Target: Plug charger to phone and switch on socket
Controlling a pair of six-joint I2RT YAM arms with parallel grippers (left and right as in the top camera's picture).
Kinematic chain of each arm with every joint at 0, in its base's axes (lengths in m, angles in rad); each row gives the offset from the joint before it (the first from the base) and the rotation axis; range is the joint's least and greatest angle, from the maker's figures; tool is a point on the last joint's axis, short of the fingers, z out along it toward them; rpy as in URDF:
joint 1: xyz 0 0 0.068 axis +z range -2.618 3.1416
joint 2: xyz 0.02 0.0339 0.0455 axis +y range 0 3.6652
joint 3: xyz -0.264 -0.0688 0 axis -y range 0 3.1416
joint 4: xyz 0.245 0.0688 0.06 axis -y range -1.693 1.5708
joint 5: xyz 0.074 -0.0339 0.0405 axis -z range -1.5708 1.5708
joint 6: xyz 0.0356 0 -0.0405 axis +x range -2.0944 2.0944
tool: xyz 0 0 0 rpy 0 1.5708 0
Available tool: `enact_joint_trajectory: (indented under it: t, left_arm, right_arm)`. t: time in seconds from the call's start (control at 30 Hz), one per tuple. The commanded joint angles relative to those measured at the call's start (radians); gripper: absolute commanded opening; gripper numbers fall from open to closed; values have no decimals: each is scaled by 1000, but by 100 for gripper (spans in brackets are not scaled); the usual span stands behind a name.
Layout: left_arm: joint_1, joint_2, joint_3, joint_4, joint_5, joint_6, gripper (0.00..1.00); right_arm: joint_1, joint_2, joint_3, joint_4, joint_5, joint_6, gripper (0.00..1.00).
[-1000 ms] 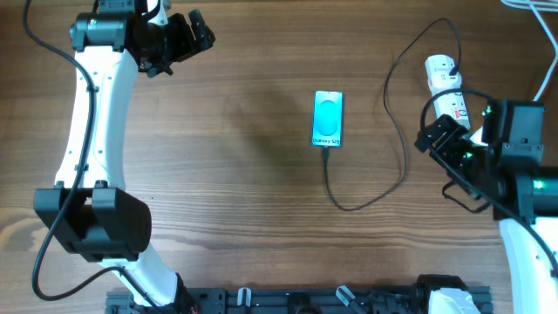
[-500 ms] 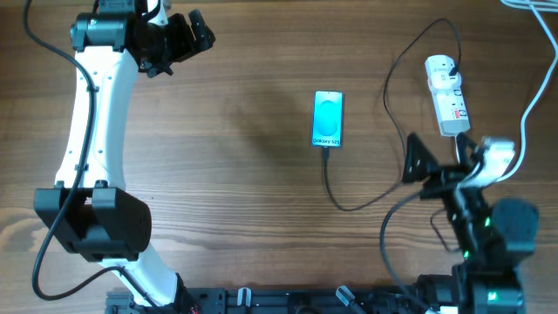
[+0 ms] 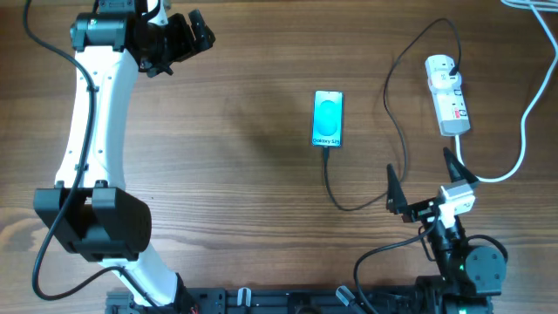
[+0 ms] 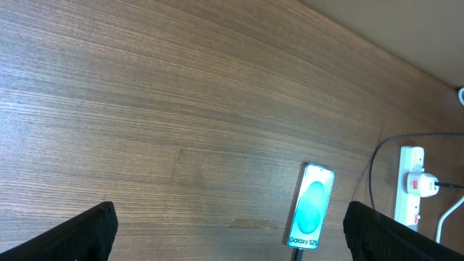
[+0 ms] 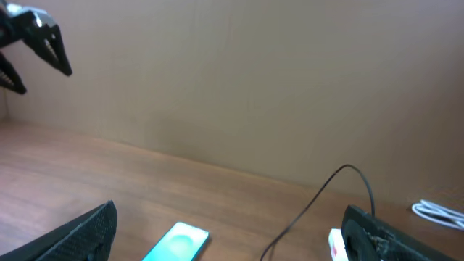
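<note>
Overhead, what sits nearest to us?

Our right gripper (image 3: 418, 160), close to the near edge of the table (image 3: 244, 174). Its fingers (image 3: 394, 185) spread in a wide V with nothing between them. Our right wrist view agrees: one finger (image 5: 80, 233) in each lower corner, only air between.

And just beyond?

We see the charger (image 3: 328, 170). Its black cable loops on the wood close by one of those fingers; we cannot tell whether they touch. One end meets the near short edge of the phone (image 3: 328, 119), though we cannot judge how deep the tip sits. The other end climbs to a white adapter (image 3: 443, 65) on the far end of the socket (image 3: 448, 96).

Where is the phone?

About mid-table, flat, its cyan screen up.

The socket?

Right of the phone, well apart, lying roughly parallel to it. A thick white cord (image 3: 523, 131) curves away from its near end. We can make out its switch.

Farthest?

Our left gripper (image 3: 202, 28), at the far left, its fingers (image 4: 87, 233) apart and empty.
</note>
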Motion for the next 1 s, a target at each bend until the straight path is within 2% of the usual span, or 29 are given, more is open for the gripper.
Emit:
enact_joint_trajectory:
  t: [0.0, 0.2, 0.3, 0.53, 0.63, 0.77, 0.97]
  left_arm:
    - [4, 6, -5, 2, -2, 17, 100]
    - [4, 6, -5, 2, -2, 17, 100]
    - [4, 6, -5, 2, -2, 17, 100]
    - [4, 6, -5, 2, -2, 17, 100]
    - [4, 6, -5, 2, -2, 17, 100]
    - [4, 6, -5, 2, -2, 17, 100]
    - [4, 6, -5, 2, -2, 17, 100]
  right_arm:
    - [7, -17, -68, 84, -12, -30, 100]
    - [7, -17, -102, 42, 174, 148, 100]
    - [6, -17, -102, -52, 198, 147, 100]
    - [6, -17, -102, -53, 187, 118, 100]
    - [6, -17, -102, -53, 159, -10, 100]
    - [6, -17, -102, -53, 165, 43, 100]
    - [6, -17, -102, -51, 169, 43, 100]
